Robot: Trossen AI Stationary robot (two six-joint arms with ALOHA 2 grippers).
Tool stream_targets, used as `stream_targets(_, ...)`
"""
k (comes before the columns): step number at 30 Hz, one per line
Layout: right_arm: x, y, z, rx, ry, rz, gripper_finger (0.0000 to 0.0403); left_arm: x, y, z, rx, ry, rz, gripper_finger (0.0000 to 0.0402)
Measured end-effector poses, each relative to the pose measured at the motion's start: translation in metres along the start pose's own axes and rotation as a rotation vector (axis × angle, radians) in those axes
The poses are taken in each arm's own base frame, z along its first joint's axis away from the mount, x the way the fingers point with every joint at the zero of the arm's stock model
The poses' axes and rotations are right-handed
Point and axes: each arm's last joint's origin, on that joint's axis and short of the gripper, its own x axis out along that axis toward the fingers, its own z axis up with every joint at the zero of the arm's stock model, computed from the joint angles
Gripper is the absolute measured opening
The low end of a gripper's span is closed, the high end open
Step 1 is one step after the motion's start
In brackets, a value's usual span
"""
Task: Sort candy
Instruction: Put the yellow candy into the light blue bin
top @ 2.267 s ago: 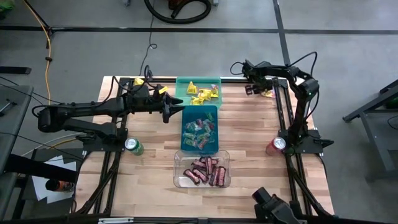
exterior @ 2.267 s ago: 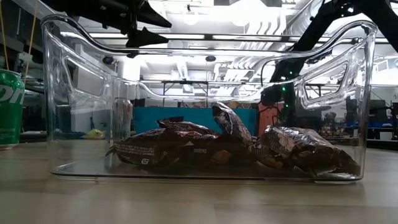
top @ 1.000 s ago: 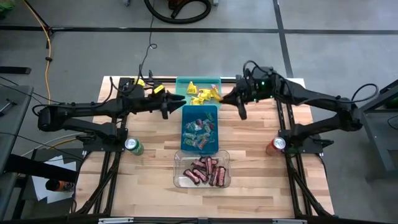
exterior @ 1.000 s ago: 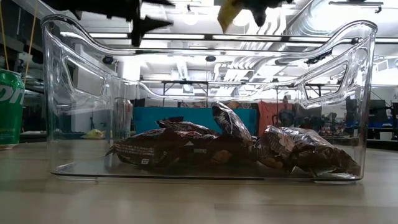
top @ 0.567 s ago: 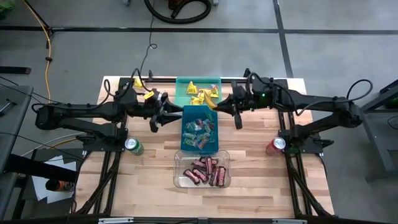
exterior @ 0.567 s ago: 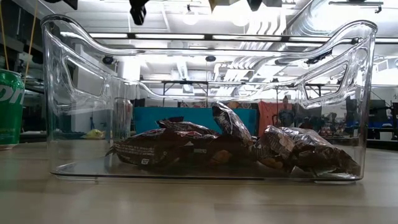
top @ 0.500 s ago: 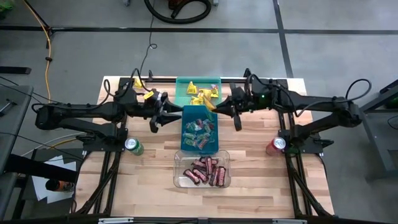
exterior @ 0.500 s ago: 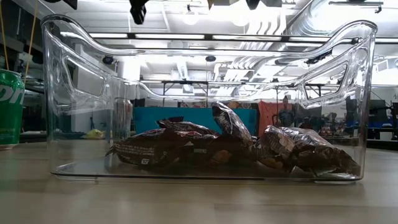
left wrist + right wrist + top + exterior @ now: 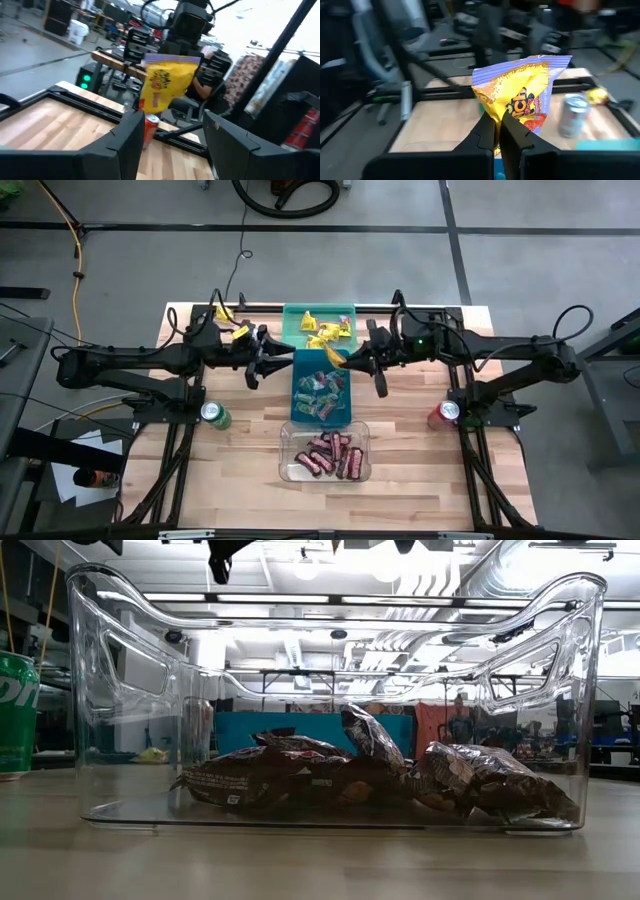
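Standing nearest on the wooden table [image 9: 400,480] is a clear bin [image 9: 324,453] of dark red-brown bars [image 9: 370,780], then a blue bin [image 9: 321,389], then a green bin [image 9: 318,326]. Right gripper [image 9: 350,361] pinches a yellow packet [image 9: 522,107] above the blue bin (workshop clutter behind). Left gripper [image 9: 270,360] hovers beside it, fingers apart, empty.
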Motion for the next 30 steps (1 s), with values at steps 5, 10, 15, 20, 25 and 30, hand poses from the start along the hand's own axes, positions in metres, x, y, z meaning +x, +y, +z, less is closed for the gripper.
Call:
stream_targets(5,0.011,-0.030,-0.008,0.079,0.022,-0.243,0.0000,0.000,0.002,0.001,-0.001,-0.029,0.064,0.0186)
stream_targets(10,0.036,-0.085,-0.034,0.203,0.086,-0.437,0.0000,0.000,0.003,0.003,-0.050,-0.072,0.115,0.0186)
stream_targets(15,0.060,-0.135,-0.072,0.342,0.166,-0.567,0.0004,0.000,0.002,0.005,-0.076,-0.097,0.114,0.0186)
stream_targets(20,0.078,-0.161,-0.107,0.474,0.229,-0.631,0.0045,0.000,0.002,0.005,-0.078,-0.094,0.115,0.0186)
stream_targets(25,0.086,-0.167,-0.121,0.582,0.220,-0.704,0.0128,0.000,0.002,0.004,-0.078,-0.093,0.115,0.0186)
stream_targets(30,0.082,-0.168,-0.114,0.575,0.196,-0.704,0.0197,0.000,0.002,0.004,-0.070,-0.092,0.116,0.0186)
